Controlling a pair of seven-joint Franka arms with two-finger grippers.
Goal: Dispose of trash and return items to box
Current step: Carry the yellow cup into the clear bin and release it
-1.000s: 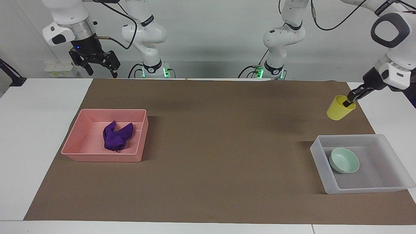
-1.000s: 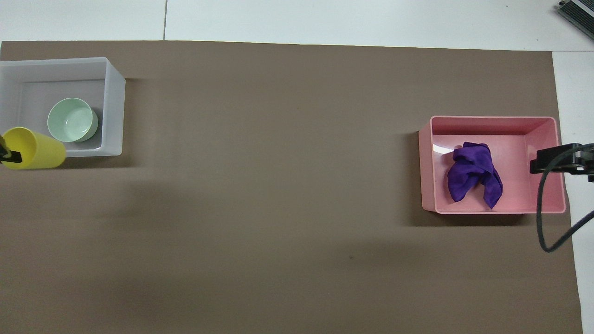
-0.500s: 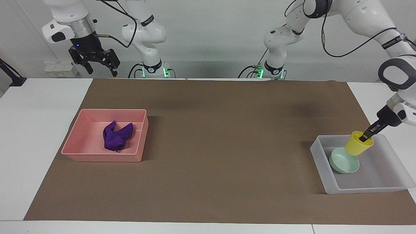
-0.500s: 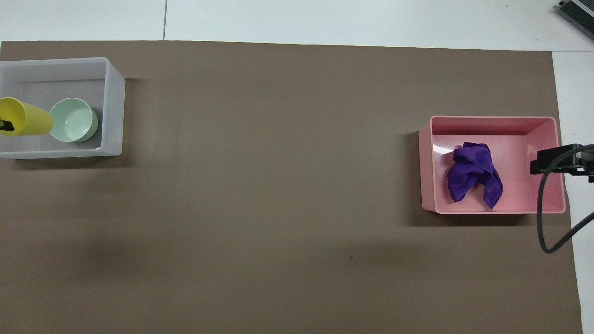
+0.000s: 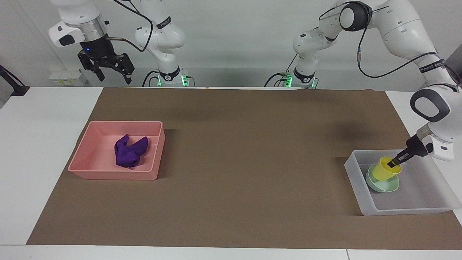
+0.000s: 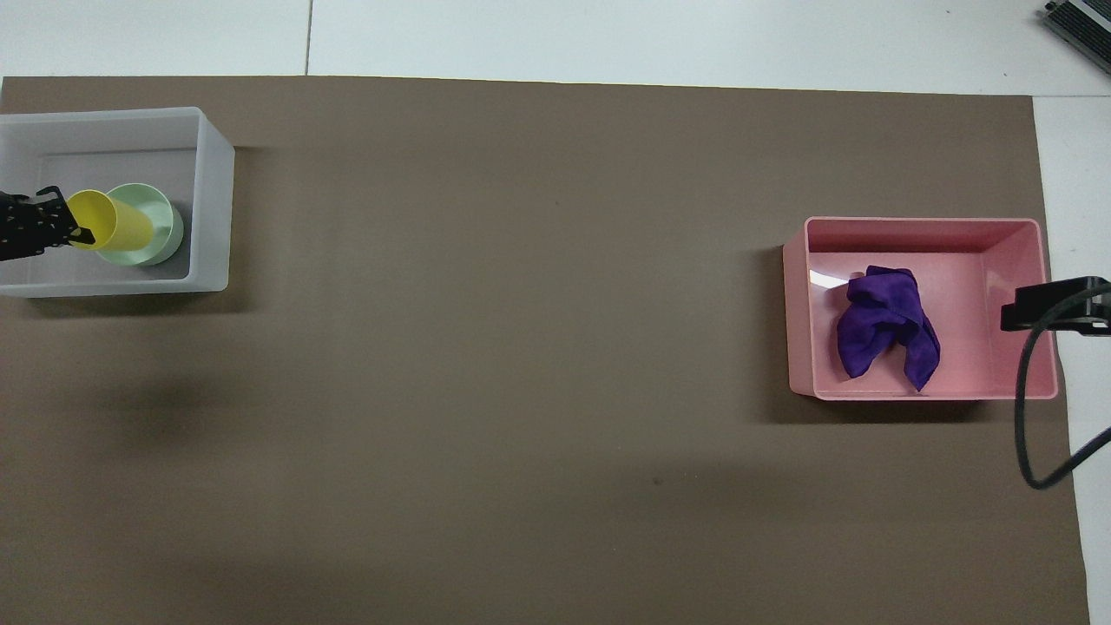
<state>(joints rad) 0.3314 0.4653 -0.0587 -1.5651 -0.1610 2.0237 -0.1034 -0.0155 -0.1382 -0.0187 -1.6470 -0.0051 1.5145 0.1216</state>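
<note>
So the left gripper is down inside the box now, jaws pinched on the rim of the yellow cup; a second ago it was carrying that cup in the air over the brown mat, short of the box, and half a second ago the cup hung just above the box; now the cup sits tilted in the mint-green bowl, its base in the bowl; can't tell if the jaws have started letting go, they look clamped on the rim.

The box is at the left arm's end of the desk; the bowl hasn't budged in it.

The purple trash lies in the pink tray at the right arm's end, same as before; the right gripper waits up high near its base, jaws spread wide, only drifted a touch.
</note>
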